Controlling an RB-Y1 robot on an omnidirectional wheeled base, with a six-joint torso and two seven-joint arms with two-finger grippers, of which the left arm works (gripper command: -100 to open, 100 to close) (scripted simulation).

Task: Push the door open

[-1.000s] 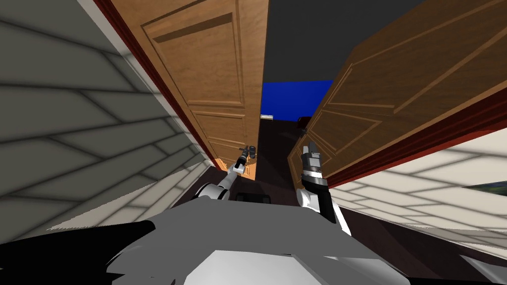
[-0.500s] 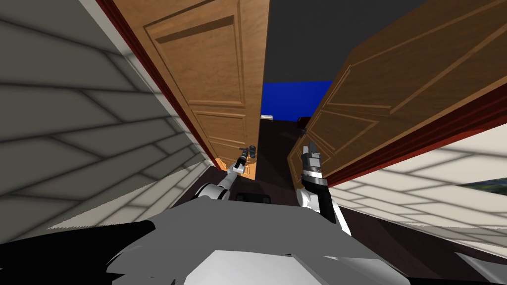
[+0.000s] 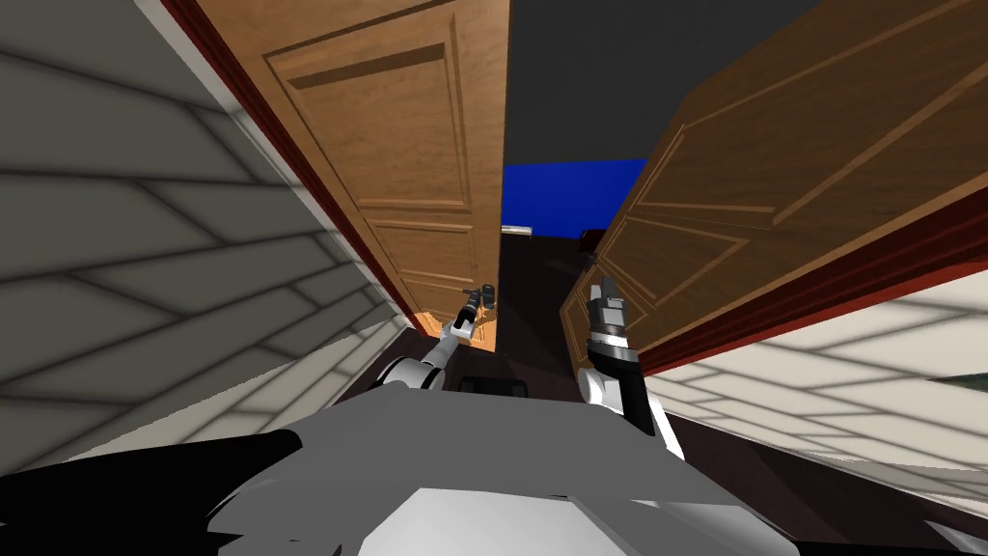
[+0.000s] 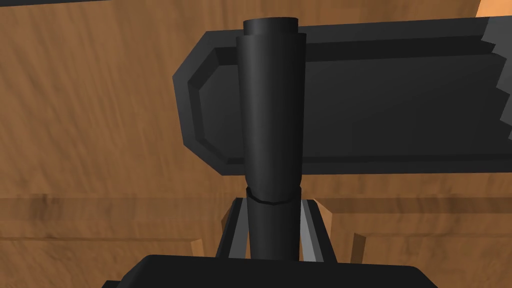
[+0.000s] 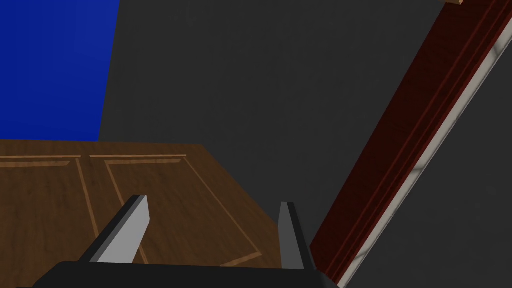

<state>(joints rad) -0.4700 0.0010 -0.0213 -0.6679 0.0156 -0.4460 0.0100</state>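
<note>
While my left claw point(image 4: 273, 207) clenches the dark handle point(image 4: 272, 100) of the left door point(image 3: 405, 164), near its free edge, I should push steadily along its arc; my right claw point(image 5: 214, 207) hangs released beside the right door point(image 3: 772, 174)

Pale block-patterned wall point(image 3: 145, 241) with dark seams on the left, a lighter one point(image 3: 849, 357) on the right crossed by slanting light, dark red trim point(image 3: 302, 164), dark floor point(image 3: 529, 299) beyond, deep blue far wall point(image 3: 574, 198), dark grey ceiling point(image 3: 598, 77), small pale shape point(image 3: 517, 229) at the blue wall's foot, perhaps furniture.
</note>
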